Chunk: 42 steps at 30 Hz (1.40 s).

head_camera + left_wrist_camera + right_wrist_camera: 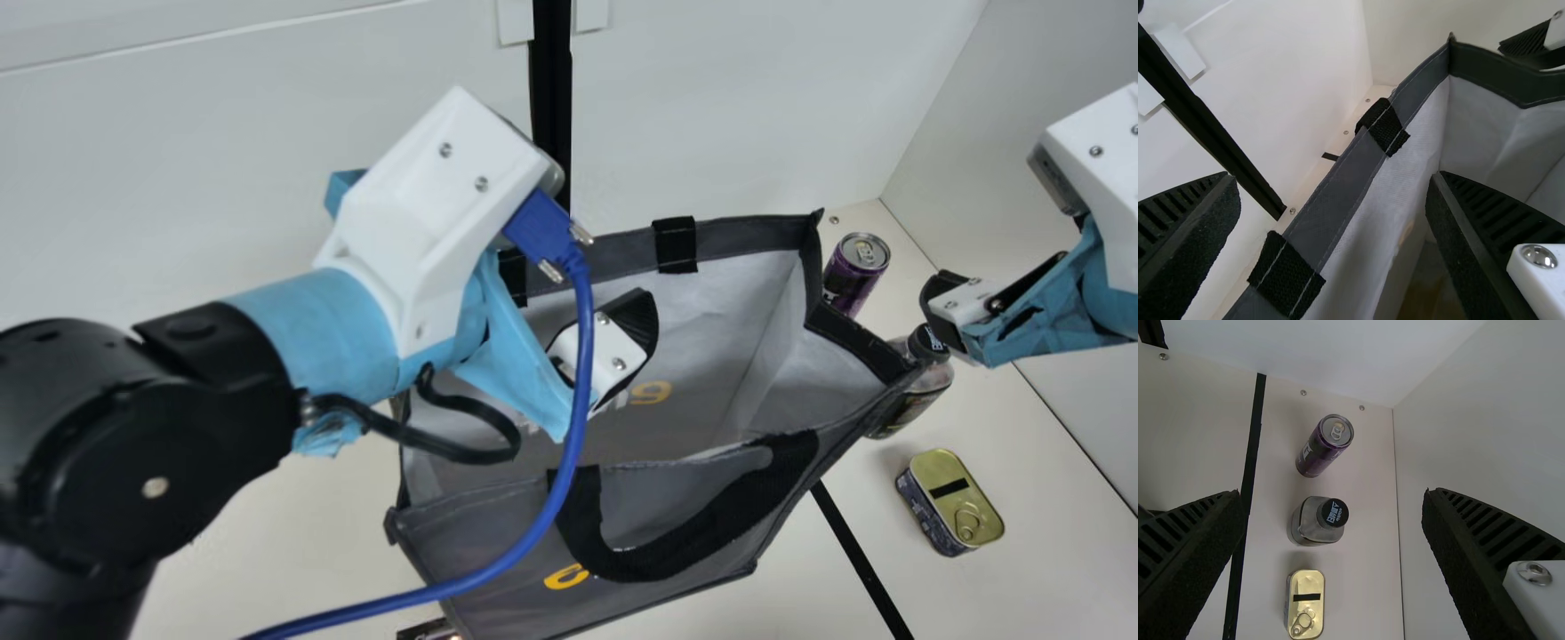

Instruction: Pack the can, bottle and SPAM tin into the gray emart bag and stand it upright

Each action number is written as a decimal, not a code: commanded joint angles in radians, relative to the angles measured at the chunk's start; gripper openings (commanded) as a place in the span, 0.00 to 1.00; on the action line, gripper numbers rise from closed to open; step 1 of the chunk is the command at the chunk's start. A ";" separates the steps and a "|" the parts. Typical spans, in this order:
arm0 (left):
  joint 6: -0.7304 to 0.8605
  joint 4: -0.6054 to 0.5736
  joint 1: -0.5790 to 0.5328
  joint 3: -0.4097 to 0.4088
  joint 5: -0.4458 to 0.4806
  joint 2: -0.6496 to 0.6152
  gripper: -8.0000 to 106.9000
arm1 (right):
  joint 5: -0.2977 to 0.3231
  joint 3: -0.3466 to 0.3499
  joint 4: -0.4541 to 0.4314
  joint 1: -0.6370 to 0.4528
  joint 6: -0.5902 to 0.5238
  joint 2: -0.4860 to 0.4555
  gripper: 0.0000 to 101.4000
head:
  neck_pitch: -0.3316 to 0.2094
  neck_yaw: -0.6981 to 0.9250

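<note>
My left gripper (605,347) has a finger inside the gray bag (653,529), which stands upright with its mouth open. In the left wrist view, the rim of the bag (1345,177) runs between the spread fingers of my left gripper (1335,179), touching neither pad visibly. My right gripper (956,311) hangs at the bag's right, above the bottle (916,391); its wrist view shows the right gripper (1333,495) open and empty. Can (1325,445), bottle (1318,521) and SPAM tin (1305,603) stand in a row on the table. The tin (951,502) lies lid up.
White walls (738,107) rise close behind the bag and at the right. Black tape (858,560) crosses the table beside the bag. Part of a small dark object (428,630) shows at the front edge. A blue cable (582,373) hangs across the bag from my left arm.
</note>
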 commanded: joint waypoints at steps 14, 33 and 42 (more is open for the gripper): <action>0.014 0.058 -0.007 -0.118 0.081 0.137 0.85 | 0.000 0.000 0.000 0.000 0.000 0.000 0.94 | -0.024 -0.001; -0.068 0.198 -0.024 -0.139 0.115 0.161 0.00 | 0.000 0.000 0.000 0.000 0.000 0.000 0.94 | -0.024 -0.001; -0.176 0.295 -0.028 -0.092 0.087 0.107 0.00 | 0.000 0.000 0.000 0.000 0.000 0.000 0.94 | -0.024 -0.001</action>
